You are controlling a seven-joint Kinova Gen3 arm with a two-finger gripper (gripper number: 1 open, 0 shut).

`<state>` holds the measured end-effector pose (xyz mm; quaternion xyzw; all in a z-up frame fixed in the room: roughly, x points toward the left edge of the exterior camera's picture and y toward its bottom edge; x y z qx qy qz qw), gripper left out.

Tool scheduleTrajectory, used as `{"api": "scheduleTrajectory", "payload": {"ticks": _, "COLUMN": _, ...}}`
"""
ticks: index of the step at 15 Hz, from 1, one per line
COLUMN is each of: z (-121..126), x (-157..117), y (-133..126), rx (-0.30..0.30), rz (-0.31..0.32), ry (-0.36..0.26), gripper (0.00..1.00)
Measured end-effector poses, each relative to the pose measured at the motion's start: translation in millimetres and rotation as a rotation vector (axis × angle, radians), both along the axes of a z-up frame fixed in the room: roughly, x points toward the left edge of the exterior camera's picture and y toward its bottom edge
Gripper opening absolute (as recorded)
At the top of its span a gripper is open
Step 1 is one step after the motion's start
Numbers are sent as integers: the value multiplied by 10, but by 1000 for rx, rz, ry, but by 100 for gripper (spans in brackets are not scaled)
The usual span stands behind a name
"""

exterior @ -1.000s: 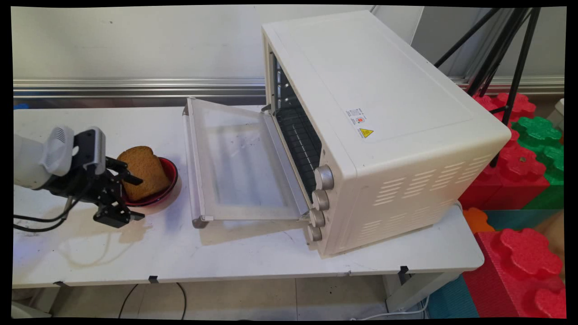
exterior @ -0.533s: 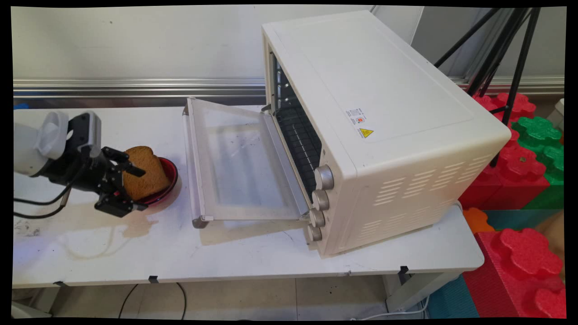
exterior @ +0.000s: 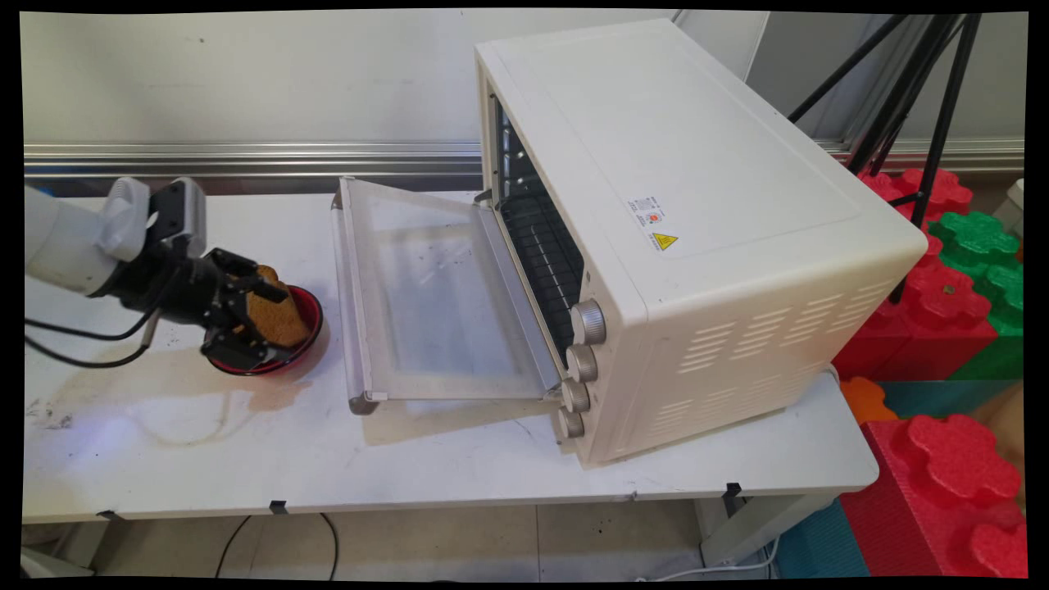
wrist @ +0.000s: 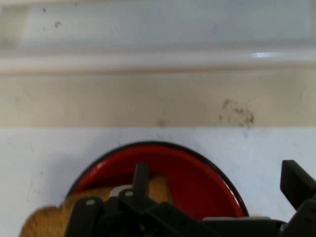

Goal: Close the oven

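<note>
A brown slice of bread stands in a red bowl on the white table, left of the toaster oven's lowered door. My gripper comes in from the left and is open over the bowl, with one finger above the slice and one on the near side of it. In the hand view the bread lies low at the left, partly behind the left finger. The right finger stands far off it, past the red bowl. I cannot tell whether a finger touches the slice.
The white toaster oven fills the table's right half; its glass door lies flat towards the bowl and the rack shows inside. Red and green foam blocks and tripod legs stand to the right. Black cables hang from the arm.
The gripper has moved right and farther back across the table, from beside the bowl's near left rim to over the bowl, and now has its left finger over the bread. Bowl and oven have not moved.
</note>
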<state>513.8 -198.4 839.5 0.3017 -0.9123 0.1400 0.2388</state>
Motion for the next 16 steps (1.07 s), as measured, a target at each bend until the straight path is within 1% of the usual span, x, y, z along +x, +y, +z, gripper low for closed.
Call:
{"api": "scheduleTrajectory", "payload": {"ticks": 5, "z": -95, "x": -91, "y": -263, "rx": -10, "rz": -3, "ry": 23, "gripper": 100}}
{"api": "scheduleTrajectory", "payload": {"ticks": 14, "z": -238, "x": -225, "y": -466, "rx": 4, "rz": -15, "ry": 36, "gripper": 100}}
{"api": "scheduleTrajectory", "payload": {"ticks": 15, "z": -254, "x": -240, "y": -487, "rx": 6, "rz": -16, "ry": 37, "gripper": 0}}
{"api": "scheduleTrajectory", "payload": {"ticks": 16, "z": -263, "x": -250, "y": -500, "rx": 7, "rz": -16, "ry": 37, "gripper": 0}}
